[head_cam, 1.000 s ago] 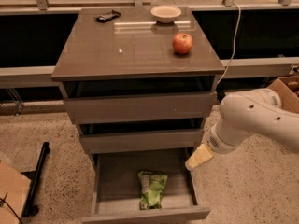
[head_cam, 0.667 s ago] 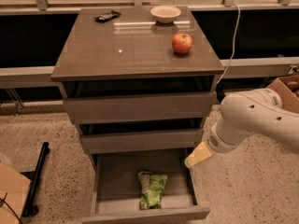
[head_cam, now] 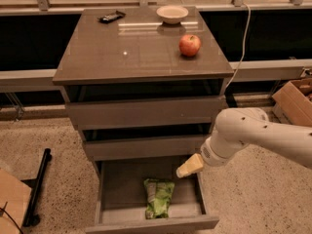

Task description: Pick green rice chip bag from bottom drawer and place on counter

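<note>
A grey-brown three-drawer cabinet fills the middle of the scene. Its glossy desk [head_cam: 131,52] lies well above the claw and to its left. A white robot arm [head_cam: 258,135] reaches in from the right, ending in the pale cream claw [head_cam: 190,165]. The claw hangs at the right side of the bottom drawer [head_cam: 117,189], just under the middle drawer's front. Whether the claw is apart or together cannot be told; it holds nothing visible. The bottom drawer is pulled open below the claw. The green rice chip bag [head_cam: 158,198] lies on the drawer floor, below and left of the claw, apart from it. On the desk, far above the claw, sit a red apple [head_cam: 189,45], a white bowl [head_cam: 172,14] and a small black object [head_cam: 111,17].
</note>
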Controlling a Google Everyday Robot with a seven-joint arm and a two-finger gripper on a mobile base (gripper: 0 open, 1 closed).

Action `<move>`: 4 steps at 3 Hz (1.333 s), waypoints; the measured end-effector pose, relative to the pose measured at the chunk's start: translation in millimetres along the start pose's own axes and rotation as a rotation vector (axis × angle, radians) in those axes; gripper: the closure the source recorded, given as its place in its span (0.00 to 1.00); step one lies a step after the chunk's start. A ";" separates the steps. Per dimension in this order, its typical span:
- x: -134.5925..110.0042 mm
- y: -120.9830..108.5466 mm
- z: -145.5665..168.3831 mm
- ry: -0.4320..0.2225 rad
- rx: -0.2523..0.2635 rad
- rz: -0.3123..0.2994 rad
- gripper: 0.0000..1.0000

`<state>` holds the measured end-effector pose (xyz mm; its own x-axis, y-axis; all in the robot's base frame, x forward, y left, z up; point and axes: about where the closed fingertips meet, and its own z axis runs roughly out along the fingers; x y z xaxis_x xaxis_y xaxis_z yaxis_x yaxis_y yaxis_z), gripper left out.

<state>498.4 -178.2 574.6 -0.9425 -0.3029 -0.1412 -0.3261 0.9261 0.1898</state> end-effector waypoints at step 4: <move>-24.6 14.6 189.5 0.086 -0.210 0.264 0.00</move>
<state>530.7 -114.6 396.7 -0.9961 -0.0856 0.0204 -0.0700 0.9114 0.4055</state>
